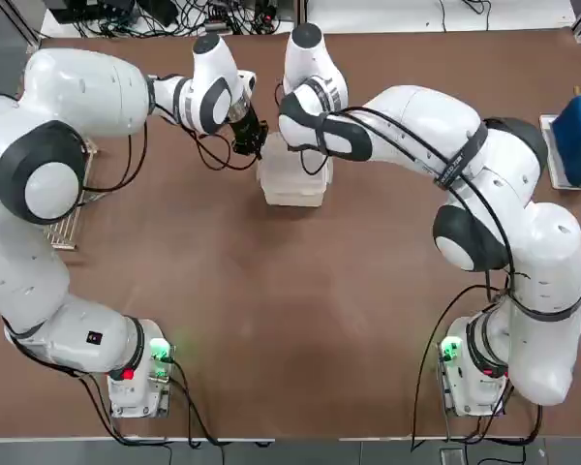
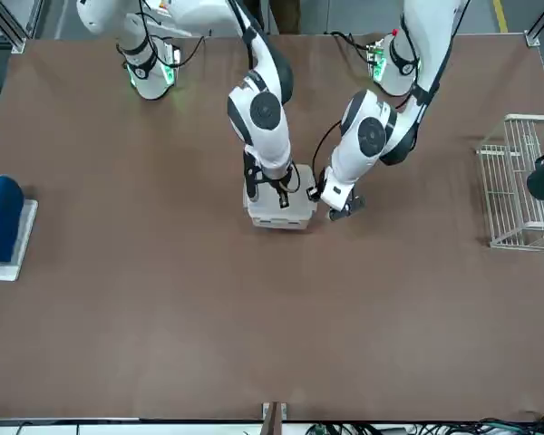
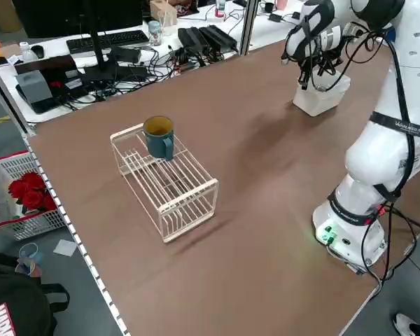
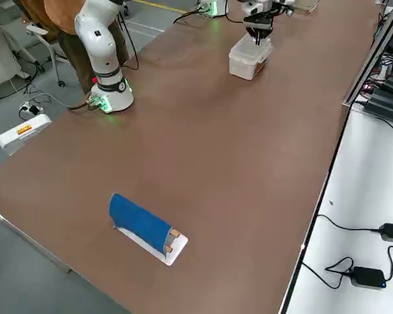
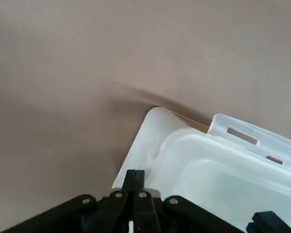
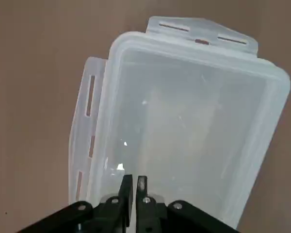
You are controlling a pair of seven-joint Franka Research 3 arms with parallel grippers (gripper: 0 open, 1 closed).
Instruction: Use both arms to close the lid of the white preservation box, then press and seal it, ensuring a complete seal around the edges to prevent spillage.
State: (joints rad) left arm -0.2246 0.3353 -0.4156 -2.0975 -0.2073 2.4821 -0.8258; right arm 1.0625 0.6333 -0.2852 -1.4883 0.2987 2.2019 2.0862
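Both jaws are clenched and grasp nothing. On the left gripper [image 5: 134, 190] the fingertips meet at a corner of the white preservation box [image 1: 292, 180]; the right gripper [image 6: 134, 190], with only a thin slit between its fingers, rests over the lid [image 6: 184, 131]. The box is translucent white plastic, squarish with rounded corners, and flat latch tabs with narrow slots stick out from its sides. The lid lies down on the box; whether the latches are locked cannot be told. The box stands on the far middle part of the smooth brown counter [image 1: 271, 320], under the two glossy white arms, which crowd over it and hide part of it from above.

A white wire rack [image 3: 166, 183] with a teal mug [image 3: 159, 136] on top stands well apart at the robot's left. A blue roll [image 4: 141, 222] on a white tray lies far at its right edge. The counter between them is bare.
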